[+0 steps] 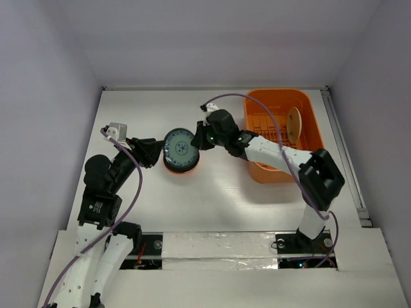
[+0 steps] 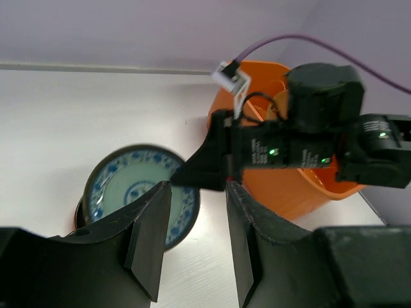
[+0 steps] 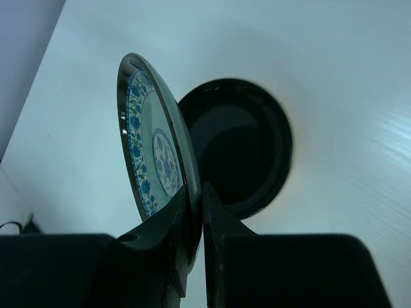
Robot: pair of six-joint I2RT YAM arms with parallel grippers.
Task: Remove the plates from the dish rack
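Note:
My right gripper (image 1: 198,138) is shut on the rim of a blue-patterned plate (image 1: 178,147), which hangs tilted just over a stack of plates on the table. In the right wrist view the plate (image 3: 151,144) stands on edge between the fingers (image 3: 221,221), with a black plate (image 3: 241,144) lying beneath it. An orange-red plate (image 1: 180,169) shows at the bottom of the stack. My left gripper (image 1: 158,153) is open and empty, just left of the blue plate (image 2: 125,192). A tan plate (image 1: 294,123) stands upright in the orange dish rack (image 1: 276,95).
The dish rack (image 2: 302,196) sits at the table's far right, close behind the right forearm. A purple cable (image 1: 225,97) arcs over the right wrist. White walls bound the table on the left, back and right.

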